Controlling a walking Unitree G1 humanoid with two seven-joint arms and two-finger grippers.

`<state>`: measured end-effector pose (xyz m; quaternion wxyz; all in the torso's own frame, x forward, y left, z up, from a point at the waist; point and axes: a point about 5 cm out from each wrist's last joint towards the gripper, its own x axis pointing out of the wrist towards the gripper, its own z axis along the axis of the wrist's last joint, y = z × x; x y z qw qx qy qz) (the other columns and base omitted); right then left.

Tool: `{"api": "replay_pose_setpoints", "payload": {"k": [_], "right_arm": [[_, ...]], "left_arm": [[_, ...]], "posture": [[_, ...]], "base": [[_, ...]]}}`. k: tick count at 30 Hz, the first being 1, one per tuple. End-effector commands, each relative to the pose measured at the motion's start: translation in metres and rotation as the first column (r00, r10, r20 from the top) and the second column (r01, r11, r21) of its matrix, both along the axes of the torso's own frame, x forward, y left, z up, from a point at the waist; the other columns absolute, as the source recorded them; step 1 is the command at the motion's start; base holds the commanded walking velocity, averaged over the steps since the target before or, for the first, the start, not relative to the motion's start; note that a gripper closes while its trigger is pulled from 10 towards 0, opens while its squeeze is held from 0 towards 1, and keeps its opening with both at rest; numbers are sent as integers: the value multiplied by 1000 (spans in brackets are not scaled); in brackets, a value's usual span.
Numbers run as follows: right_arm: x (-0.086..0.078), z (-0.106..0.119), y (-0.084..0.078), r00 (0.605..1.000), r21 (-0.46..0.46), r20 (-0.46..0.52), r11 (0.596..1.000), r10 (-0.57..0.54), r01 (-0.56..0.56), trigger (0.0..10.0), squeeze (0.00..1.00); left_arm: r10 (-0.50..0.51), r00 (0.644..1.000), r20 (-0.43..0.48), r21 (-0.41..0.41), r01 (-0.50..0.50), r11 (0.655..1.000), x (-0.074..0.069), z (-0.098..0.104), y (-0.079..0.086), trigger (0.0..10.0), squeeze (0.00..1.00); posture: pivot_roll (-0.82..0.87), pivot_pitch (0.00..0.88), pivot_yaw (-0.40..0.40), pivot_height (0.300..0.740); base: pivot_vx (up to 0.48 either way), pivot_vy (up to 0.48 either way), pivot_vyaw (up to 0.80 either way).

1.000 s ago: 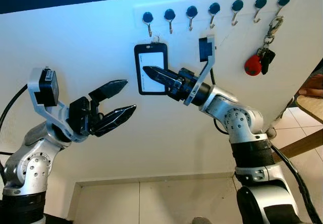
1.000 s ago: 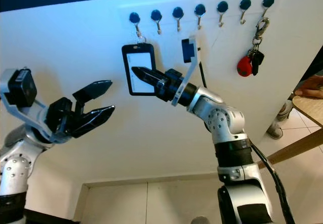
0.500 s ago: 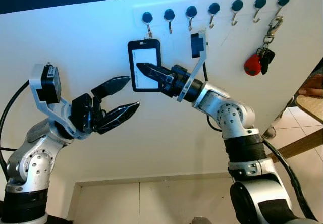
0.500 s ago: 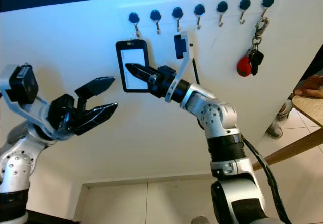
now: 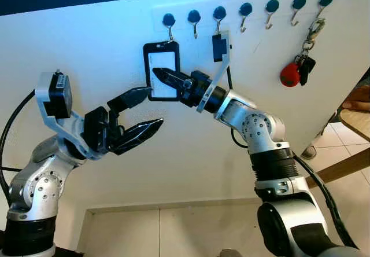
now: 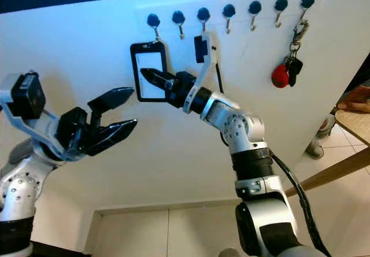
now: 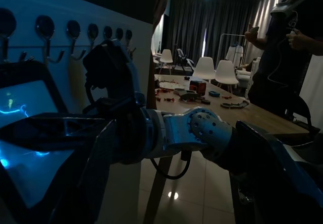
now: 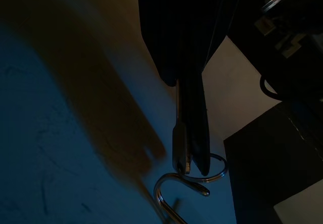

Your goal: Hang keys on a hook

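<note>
Right pincer [image 5: 159,73] clenched on a black-framed badge holder [image 5: 161,70] with a white face, its metal ring [image 8: 209,167] at the leftmost hook [image 5: 170,28]. Left pincer [image 5: 144,112] released, below it.

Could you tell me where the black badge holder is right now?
The black badge holder is held up against the white wall by the right gripper, just beneath the leftmost hook of the row.

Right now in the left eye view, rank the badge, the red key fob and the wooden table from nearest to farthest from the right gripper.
1. Badge: held in the right gripper, under the leftmost hook.
2. Red key fob: hanging under the rightmost hook.
3. Wooden table: far right edge.
</note>
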<state>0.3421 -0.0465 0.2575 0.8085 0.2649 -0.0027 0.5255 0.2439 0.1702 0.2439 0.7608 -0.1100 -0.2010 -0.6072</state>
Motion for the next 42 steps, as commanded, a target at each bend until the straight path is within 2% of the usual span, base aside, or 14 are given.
{"api": "replay_pose_setpoints", "payload": {"k": [1,5,9,15,19,24,30,34,35,40,42], "right_arm": [[0,7,4,1000,5,16,1000,5,-5,0,0],[-5,6,5,999,6,27,999,35,-35,0,0],[-19,4,8,991,7,63,993,116,-117,0,0],[-25,0,8,986,-4,69,988,151,-151,0,0],[-28,-3,7,985,-15,69,988,157,-157,0,0],[-29,-8,6,987,-42,61,988,149,-147,0,0],[-28,-12,6,989,-62,52,989,141,-138,0,0],[-27,-13,6,990,-68,47,989,134,-130,0,0],[-26,-14,7,991,-75,45,989,127,-124,0,0],[-24,-14,8,992,-82,45,990,122,-118,0,0],[-24,-13,8,992,-84,47,990,121,-117,0,0]], "left_arm": [[-8,1000,17,-10,9,1000,-3,3,0,10000,0],[-10,1000,16,-10,10,1000,-3,3,-1,10000,0],[-13,1000,15,-9,13,1000,-3,3,-1,10000,0],[-8,1000,21,-12,8,1000,-3,4,0,10000,0],[17,999,44,-12,-17,1000,-1,9,2,10000,0],[117,985,127,-27,-114,993,6,31,11,10000,0],[141,975,170,-1,-143,990,5,43,12,10000,0],[115,979,167,31,-122,992,4,46,9,10000,0],[73,985,155,78,-86,993,3,43,1,0,0],[7,992,125,122,-22,992,5,39,-6,0,0],[15,992,122,139,-32,990,7,37,-8,0,0]], "posture": [[-147,107,93,740],[-148,108,92,740],[-148,108,92,740],[-152,105,91,740],[-152,105,91,740],[-154,95,89,740],[-150,92,88,740],[-150,92,88,740],[-147,92,88,740],[-148,93,86,740],[-148,93,86,740]], "base": [[0,0,0],[0,0,0],[0,0,0],[0,0,0],[0,0,0],[0,0,0],[0,0,0],[0,0,0],[0,0,0],[0,0,0],[0,0,0]]}}
